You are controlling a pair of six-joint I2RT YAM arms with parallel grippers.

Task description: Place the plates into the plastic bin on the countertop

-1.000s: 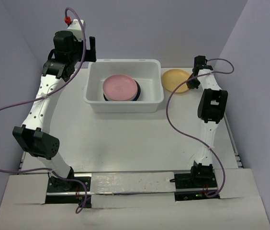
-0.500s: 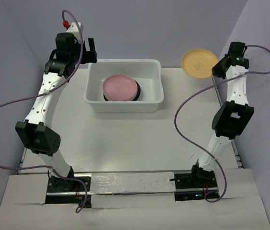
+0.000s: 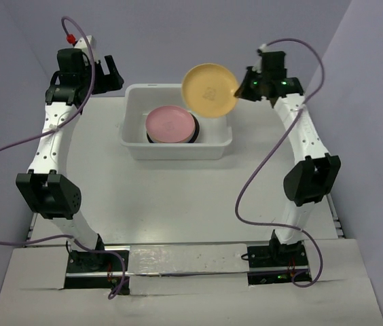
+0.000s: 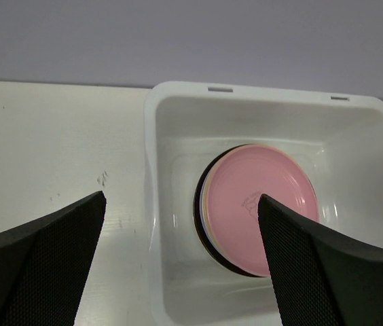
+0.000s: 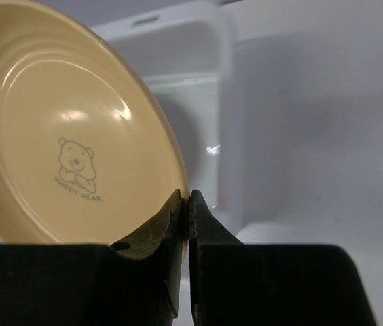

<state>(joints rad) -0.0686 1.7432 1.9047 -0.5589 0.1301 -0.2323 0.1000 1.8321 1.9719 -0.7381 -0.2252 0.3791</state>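
Note:
My right gripper is shut on the rim of a yellow-orange plate and holds it tilted in the air over the back right corner of the white plastic bin. In the right wrist view the plate shows a bear print, with the gripper pinching its edge. A pink plate tops a stack inside the bin, also seen in the left wrist view. My left gripper is open and empty, raised beyond the bin's back left corner.
The bin stands on the white countertop toward the back. Pale lilac walls close in at the back and both sides. Purple cables hang from both arms.
My right gripper lifted the yellow-orange plate off the countertop at the bin's right and carried it up and leftward over the bin. My left arm drew back and to the left.

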